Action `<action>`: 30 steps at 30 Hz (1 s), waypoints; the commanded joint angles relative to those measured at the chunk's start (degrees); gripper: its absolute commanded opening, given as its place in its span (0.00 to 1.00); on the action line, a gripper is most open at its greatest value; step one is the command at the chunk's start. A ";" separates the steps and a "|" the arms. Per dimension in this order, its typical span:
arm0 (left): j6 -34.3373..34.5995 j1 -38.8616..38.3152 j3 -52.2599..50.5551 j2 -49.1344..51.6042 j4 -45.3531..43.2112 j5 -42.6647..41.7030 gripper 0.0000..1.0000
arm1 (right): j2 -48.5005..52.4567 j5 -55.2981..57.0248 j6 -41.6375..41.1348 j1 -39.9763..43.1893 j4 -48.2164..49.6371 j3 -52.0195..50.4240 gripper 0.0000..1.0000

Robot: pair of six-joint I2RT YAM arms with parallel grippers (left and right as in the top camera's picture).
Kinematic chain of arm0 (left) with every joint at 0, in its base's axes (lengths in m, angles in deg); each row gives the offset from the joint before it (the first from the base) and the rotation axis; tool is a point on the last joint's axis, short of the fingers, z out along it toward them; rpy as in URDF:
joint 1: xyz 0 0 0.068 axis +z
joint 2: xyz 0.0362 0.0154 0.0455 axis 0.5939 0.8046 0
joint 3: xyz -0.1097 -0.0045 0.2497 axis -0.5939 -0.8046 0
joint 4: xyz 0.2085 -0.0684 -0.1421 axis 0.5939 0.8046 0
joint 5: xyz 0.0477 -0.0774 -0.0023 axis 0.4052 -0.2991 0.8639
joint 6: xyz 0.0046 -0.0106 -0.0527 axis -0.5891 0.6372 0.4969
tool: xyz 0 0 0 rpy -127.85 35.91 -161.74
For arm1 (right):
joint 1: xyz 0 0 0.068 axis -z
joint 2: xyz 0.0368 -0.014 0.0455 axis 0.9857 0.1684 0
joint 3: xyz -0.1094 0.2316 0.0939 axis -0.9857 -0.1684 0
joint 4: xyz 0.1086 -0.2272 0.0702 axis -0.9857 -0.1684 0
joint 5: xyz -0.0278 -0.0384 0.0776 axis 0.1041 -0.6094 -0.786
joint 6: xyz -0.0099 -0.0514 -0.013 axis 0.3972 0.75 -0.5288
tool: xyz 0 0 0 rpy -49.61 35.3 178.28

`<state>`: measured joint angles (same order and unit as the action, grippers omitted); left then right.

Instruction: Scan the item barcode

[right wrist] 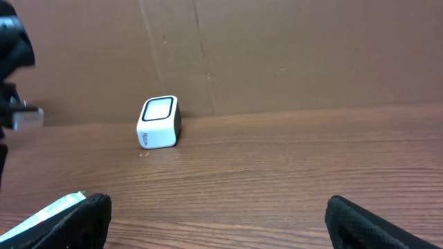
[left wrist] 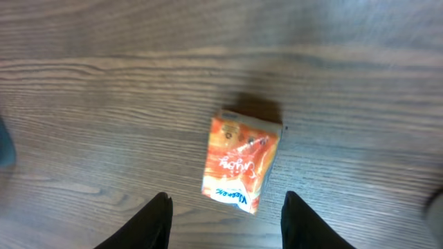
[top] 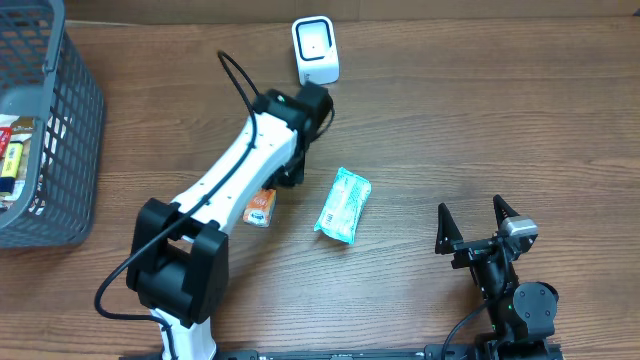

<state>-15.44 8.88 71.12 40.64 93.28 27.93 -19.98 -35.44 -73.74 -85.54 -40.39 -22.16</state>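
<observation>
- Left claw: fingers parted, nothing between them, hovering above the table.
- Orange packet lies flat on the wood, just past the fingertips toward 12 o'clock in the wrist view.
- Its long axis runs roughly 1 to 7 o'clock. The finger gap runs 3 to 9, so the jaws would span its short width.
- Overhead: the left arm covers part of the packet. The scanner sits near 1 o'clock from it.
- Right claw spread wide, empty, well apart toward 4 o'clock. The left arm is the nearer one.
- Barcode face: likely underneath, but cannot tell.
</observation>
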 commanded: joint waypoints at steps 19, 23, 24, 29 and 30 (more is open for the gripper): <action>-18.08 13.77 -10.91 0.15 -2.84 -25.66 0.38 | -0.68 -0.07 -0.20 0.22 0.20 -0.61 1.00; -20.68 15.32 -14.91 0.15 -6.43 -27.63 0.40 | -0.68 -0.09 -0.20 0.22 0.20 -0.61 1.00; -20.68 15.41 -15.72 0.15 -7.06 -27.61 0.41 | -0.68 -0.09 -0.20 0.22 0.20 -0.61 1.00; -20.61 15.43 -19.08 0.15 -12.37 -27.65 0.42 | -0.68 -0.09 -0.20 0.22 0.17 -0.61 1.00; -20.61 15.43 -19.41 0.15 -13.05 -27.65 0.42 | -0.68 -0.09 -0.20 0.22 0.20 -0.61 1.00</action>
<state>-34.37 24.42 52.72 40.64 81.39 1.97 -19.98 -35.44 -73.74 -85.54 -40.37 -22.16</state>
